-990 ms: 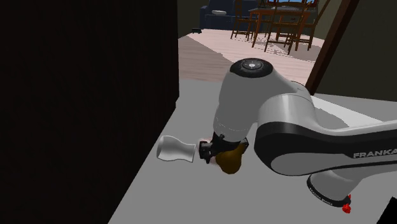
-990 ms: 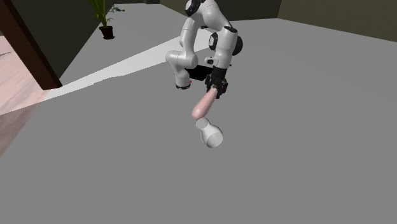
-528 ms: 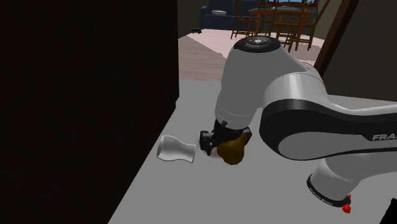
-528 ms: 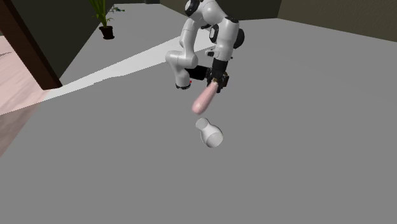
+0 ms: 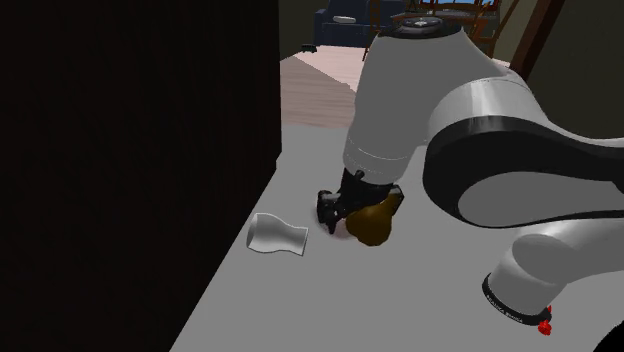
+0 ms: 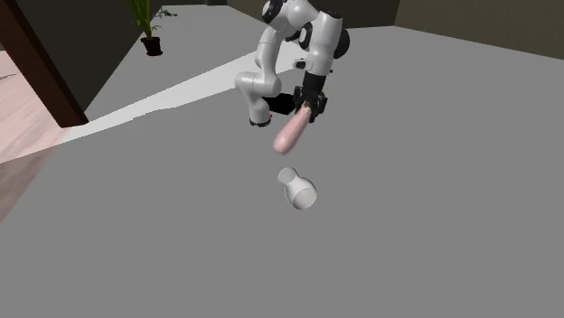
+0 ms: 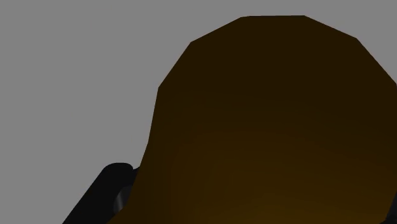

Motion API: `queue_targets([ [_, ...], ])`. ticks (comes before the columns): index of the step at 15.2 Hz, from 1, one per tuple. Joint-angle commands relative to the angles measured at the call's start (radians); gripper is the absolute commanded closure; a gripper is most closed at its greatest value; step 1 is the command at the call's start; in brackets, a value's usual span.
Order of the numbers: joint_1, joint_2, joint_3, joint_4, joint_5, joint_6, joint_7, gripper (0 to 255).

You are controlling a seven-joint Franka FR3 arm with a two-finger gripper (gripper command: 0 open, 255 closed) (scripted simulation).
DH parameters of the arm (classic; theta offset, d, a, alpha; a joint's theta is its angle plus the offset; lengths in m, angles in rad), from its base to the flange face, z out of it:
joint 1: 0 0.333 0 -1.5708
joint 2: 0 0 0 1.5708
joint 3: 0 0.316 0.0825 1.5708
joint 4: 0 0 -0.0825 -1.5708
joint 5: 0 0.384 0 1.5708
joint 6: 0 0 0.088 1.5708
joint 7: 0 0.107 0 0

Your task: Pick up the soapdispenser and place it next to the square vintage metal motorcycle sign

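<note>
The black pincer clasps a brown pear-shaped soap dispenser, tilted over the grey surface. Near it, a white waisted vessel lies on its side.

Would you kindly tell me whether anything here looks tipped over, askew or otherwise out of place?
A white vase lies on its side on the grey surface, close to the soap dispenser clasped in the gripper; it looks toppled.

- A tipped white vase lies on the grey floor, near the soap dispenser.
- A dark wall closes the shoulder view's left.
- Elsewhere the floor is open.
</note>
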Motion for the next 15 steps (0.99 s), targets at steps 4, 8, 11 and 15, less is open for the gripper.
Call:
queue_targets([
  [4, 0.108, -0.102, -0.006, -0.029, 0.052, -0.080, 0.061, 255],
  [8, 0.197, -0.179, 0.002, -0.039, 0.096, -0.153, 0.129, 255],
  [11, 0.257, -0.228, 0.016, -0.033, 0.128, -0.208, 0.187, 255],
  [15, 0.326, -0.279, 0.042, -0.010, 0.172, -0.278, 0.270, 255],
])
